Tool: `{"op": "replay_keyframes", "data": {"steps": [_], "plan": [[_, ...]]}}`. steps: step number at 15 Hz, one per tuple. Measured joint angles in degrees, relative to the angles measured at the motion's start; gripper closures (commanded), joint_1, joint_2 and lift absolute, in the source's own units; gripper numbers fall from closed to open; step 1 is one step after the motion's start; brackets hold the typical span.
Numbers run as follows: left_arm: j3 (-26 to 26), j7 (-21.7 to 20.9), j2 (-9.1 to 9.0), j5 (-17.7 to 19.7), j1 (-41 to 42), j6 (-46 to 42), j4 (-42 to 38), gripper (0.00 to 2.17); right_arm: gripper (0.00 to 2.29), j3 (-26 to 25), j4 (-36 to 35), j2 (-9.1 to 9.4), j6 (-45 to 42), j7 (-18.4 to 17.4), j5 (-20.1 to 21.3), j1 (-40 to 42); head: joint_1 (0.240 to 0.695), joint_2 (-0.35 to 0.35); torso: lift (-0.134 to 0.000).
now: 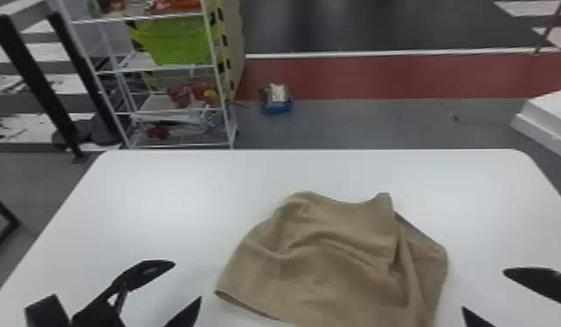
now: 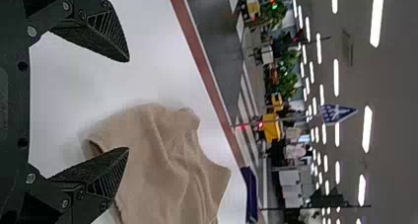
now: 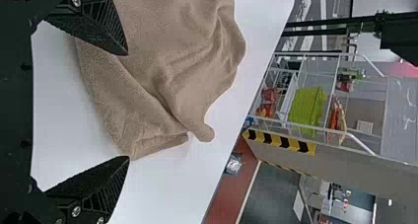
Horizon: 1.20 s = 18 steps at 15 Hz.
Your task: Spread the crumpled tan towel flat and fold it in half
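The left claw (image 2: 128, 105) was spread wide and empty, beside the towel (image 1: 335, 261); the right claw (image 3: 128, 106), also parted and holding nothing, hung on the opposite side. They probably flanked the cloth so each could take an edge and pull outward. The towel lay rumpled on the near part of the table (image 1: 161, 191), wrinkles crossing its middle. Its right side was doubled into a flap, likely why it could not be folded yet: that layer had to open first. Bare table around it presumably left room for spreading. Beyond the far edge, a green bin (image 1: 175, 41) sat out of the way.
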Motion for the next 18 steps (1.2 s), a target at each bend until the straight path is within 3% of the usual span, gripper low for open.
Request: {"op": "replay_keyframes", "data": {"steps": [2,4,11,13,18], "plan": [[-1.85,-4.9,0.0,-5.79,-2.59,6.37,-0.07,0.29,0.14,-0.06,0.0,0.41,0.55,-0.19,-0.02,-0.27,0.695,0.0,-0.123],[-3.8,-6.03,0.0,-10.26,-4.85,11.75,-0.09,0.29,0.14,-0.07,0.01,0.83,2.88,-0.44,-0.02,-1.12,0.695,-0.016,-0.123],[-6.85,-8.15,0.0,-15.4,-8.6,17.51,-0.09,0.3,0.14,-0.19,1.01,1.66,5.9,-0.77,-0.03,-2.59,0.695,-0.062,-0.123],[-6.92,-8.16,0.0,-16.17,-9.21,17.82,0.45,0.51,0.14,-0.12,1.67,1.66,6.16,-0.76,-0.08,-3.41,0.695,-0.06,-0.123],[-7.22,-8.84,0.0,-17.36,-9.92,17.72,1.39,0.51,0.14,0.27,3.12,1.67,6.93,-0.69,-0.08,-5.22,0.695,-0.06,-0.123]]}}
